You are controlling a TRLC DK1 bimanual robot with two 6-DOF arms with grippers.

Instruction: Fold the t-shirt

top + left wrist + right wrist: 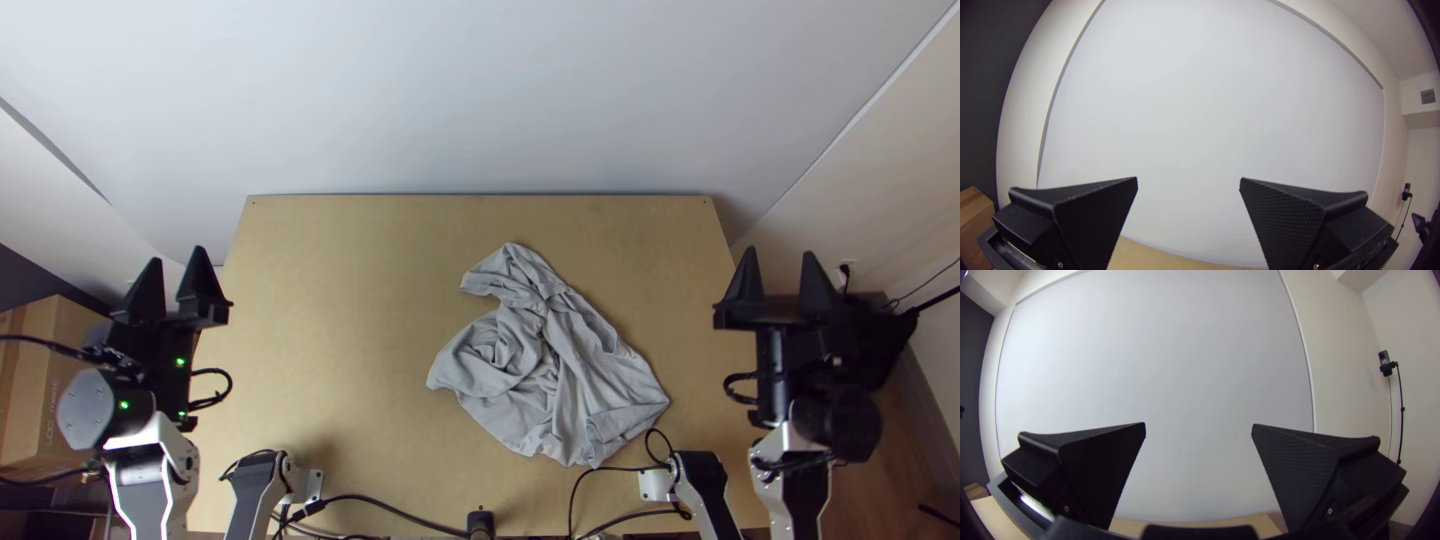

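On the table (340, 350), somewhat right of its middle, the grey t-shirt (600, 380) lies bunched and creased, a narrower part reaching toward the far edge and the broader, rumpled part spreading toward the near edge. At the table's left side is the left gripper (178, 255), its jaws parted wide, with nothing between them. At the right side, the right gripper (779, 253) has its jaws wide apart too, likewise holding nothing. Both are well apart from the cloth and point toward the pale wall (480, 100) beyond the table
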